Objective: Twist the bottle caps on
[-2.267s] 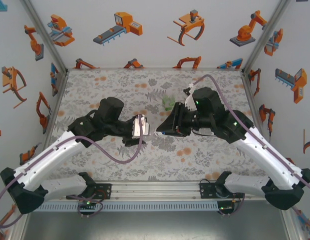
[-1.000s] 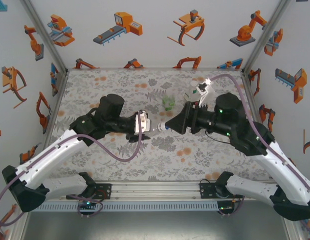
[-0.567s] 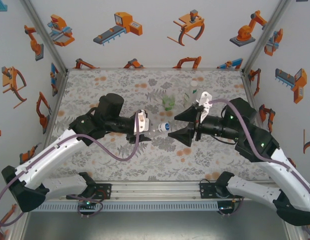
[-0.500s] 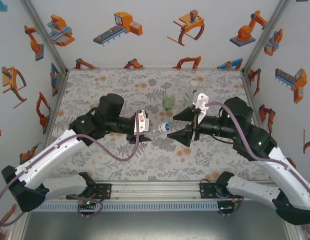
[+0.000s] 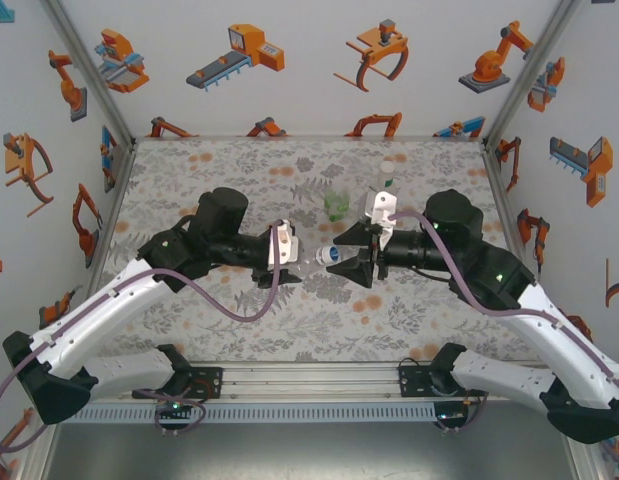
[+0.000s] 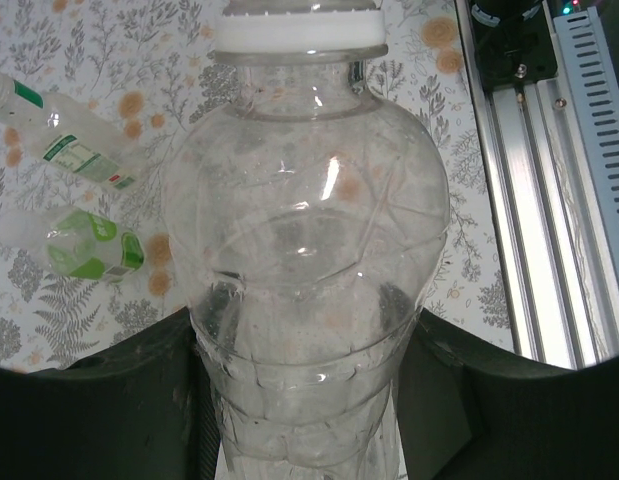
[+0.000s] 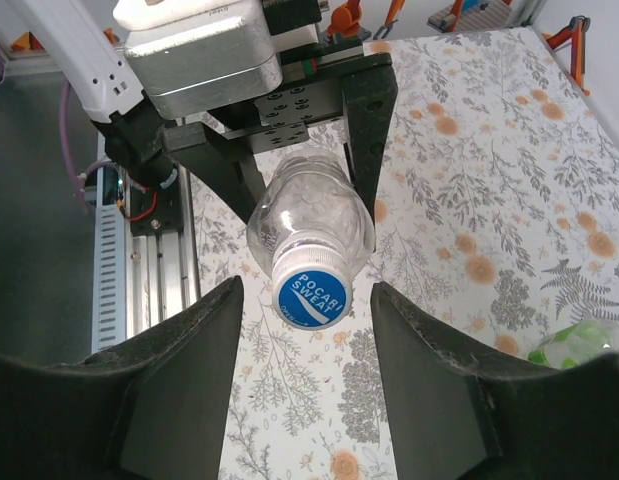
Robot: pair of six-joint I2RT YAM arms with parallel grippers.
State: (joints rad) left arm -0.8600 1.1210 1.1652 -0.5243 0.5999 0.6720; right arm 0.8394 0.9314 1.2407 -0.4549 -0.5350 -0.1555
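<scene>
The left tool (image 5: 292, 258) is extended toward the middle of the floral-patterned counter (image 5: 189, 180) and is clamped on the short clear bottle (image 6: 309, 250). One black finger is pressed against each side of the bottle's lower body, as seen in the left wrist view. The bottle is held off the counter and lying roughly level, with its neck pointed toward the right arm. A blue cap (image 7: 311, 295) printed "POCARI SWEAT" is seated on that neck; how far it is threaded cannot be told. In the left wrist view a white ring (image 6: 299, 35) is seen at the top of the bottle's shoulder. The right tool (image 5: 341, 256) faces the cap end-on with its fingers (image 7: 179, 390) spread wide. The cap lies in the gap between them, level with their tips, and neither finger is seen touching it. Beyond the two tools, toward the far side of the counter, a squat green-tinted bottle (image 5: 336, 207) is standing. To its right, a taller clear bottle (image 5: 387, 180) with a green label band and a white cap (image 5: 389, 164) is also standing. The two are close together but apart, and both are clear of the tools. An aluminium rail (image 6: 549, 180) is noted along the near edge of the counter.
</scene>
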